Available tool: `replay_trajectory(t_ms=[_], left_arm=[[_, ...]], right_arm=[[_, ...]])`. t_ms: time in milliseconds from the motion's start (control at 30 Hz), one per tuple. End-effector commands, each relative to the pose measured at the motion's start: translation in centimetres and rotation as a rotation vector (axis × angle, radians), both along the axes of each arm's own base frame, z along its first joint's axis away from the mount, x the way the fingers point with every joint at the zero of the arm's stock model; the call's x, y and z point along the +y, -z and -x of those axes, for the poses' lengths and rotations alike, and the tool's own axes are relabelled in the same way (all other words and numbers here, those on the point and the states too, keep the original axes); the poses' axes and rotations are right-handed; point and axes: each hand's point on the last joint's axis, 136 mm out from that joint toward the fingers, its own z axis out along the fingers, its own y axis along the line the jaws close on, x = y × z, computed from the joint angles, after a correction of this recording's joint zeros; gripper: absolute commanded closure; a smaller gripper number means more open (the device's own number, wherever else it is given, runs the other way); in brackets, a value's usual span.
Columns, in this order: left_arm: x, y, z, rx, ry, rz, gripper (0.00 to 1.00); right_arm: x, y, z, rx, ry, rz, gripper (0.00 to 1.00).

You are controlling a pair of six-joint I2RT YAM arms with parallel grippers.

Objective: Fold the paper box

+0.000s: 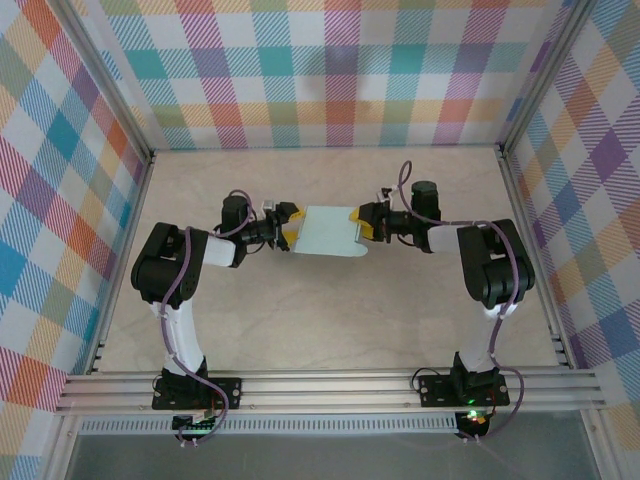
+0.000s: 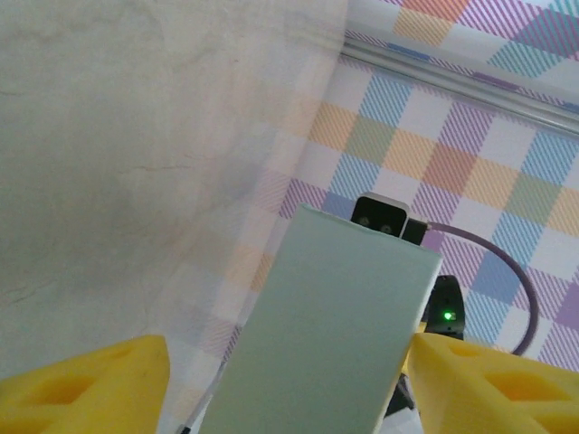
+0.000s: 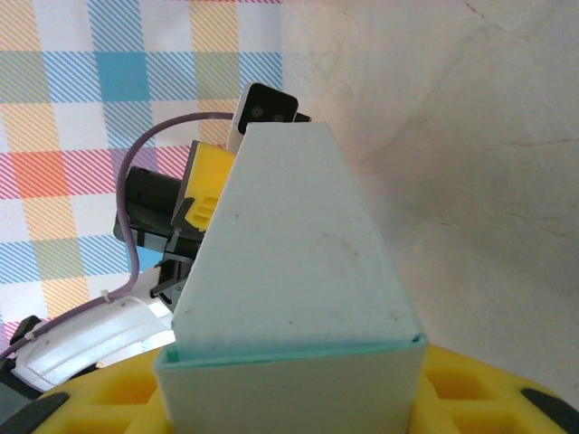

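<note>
The paper box (image 1: pixel 325 232) is a pale mint-teal rectangular box held off the table between the two arms. My right gripper (image 1: pixel 362 226) is shut on its right end; in the right wrist view the box (image 3: pixel 289 262) runs away from the yellow fingers (image 3: pixel 479 389), with an end flap folded across the near end. My left gripper (image 1: pixel 288 228) stands open at the box's left end. In the left wrist view the box panel (image 2: pixel 335 325) lies between the yellow fingers (image 2: pixel 90 384), with a gap to the left one and the right one at its edge.
The pale marble-patterned table (image 1: pixel 320 320) is walled by checked cloth panels (image 1: pixel 330 70) at the back and sides. An aluminium rail (image 1: pixel 330 385) carrying both arm bases runs along the near edge.
</note>
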Motion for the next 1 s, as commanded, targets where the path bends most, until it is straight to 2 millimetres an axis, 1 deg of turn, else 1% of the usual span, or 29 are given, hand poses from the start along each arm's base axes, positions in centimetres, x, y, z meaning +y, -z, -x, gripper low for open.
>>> replay_trajectory(t_ms=[0,100,133,233,267,367,500,667,867,933,967], left_arm=[[-0.7,-2.0,0.4,-0.041,0.029,0.075,0.29],[-1.0,-2.9,0.2,-0.064,0.027,0.124,0.33],[-1.0,-3.2,0.2,-0.044,0.022,0.156,0.35],[-1.0,-4.1,-0.1,-0.054,0.012,0.219,0.42],[-1.0,-4.1,-0.1,-0.047,0.009,0.231,0.44],[-0.9,-4.1,0.0,-0.051,0.004,0.238,0.49],[-1.0,-5.0,0.3,-0.1,0.023,0.226,0.53],[-1.3,-5.5,0.7,-0.176,0.066,0.197,0.53],[-1.4,-6.6,0.7,-0.264,0.094,0.206,0.43],[-1.5,-6.9,0.8,-0.279,0.103,0.206,0.42],[-1.6,-7.0,0.9,-0.287,0.11,0.204,0.39]], right_arm=[[0.2,-1.1,0.0,-0.037,-0.031,-0.061,0.64],[0.2,-0.9,-0.1,-0.02,-0.03,-0.066,0.64],[0.2,-0.8,-0.1,-0.013,-0.027,-0.066,0.64],[0.2,-0.5,-0.2,0.015,-0.018,-0.069,0.64],[0.1,-0.5,-0.3,0.026,-0.012,-0.071,0.64],[0.2,-0.3,-0.4,0.058,-0.007,-0.084,0.64],[0.2,0.3,-0.5,0.1,-0.005,-0.088,0.64],[0.3,0.3,-0.7,0.139,-0.004,-0.111,0.65],[0.4,0.0,-0.6,0.18,-0.018,-0.156,0.67],[0.4,0.1,-0.6,0.192,-0.018,-0.159,0.67],[0.4,0.1,-0.5,0.196,-0.021,-0.159,0.67]])
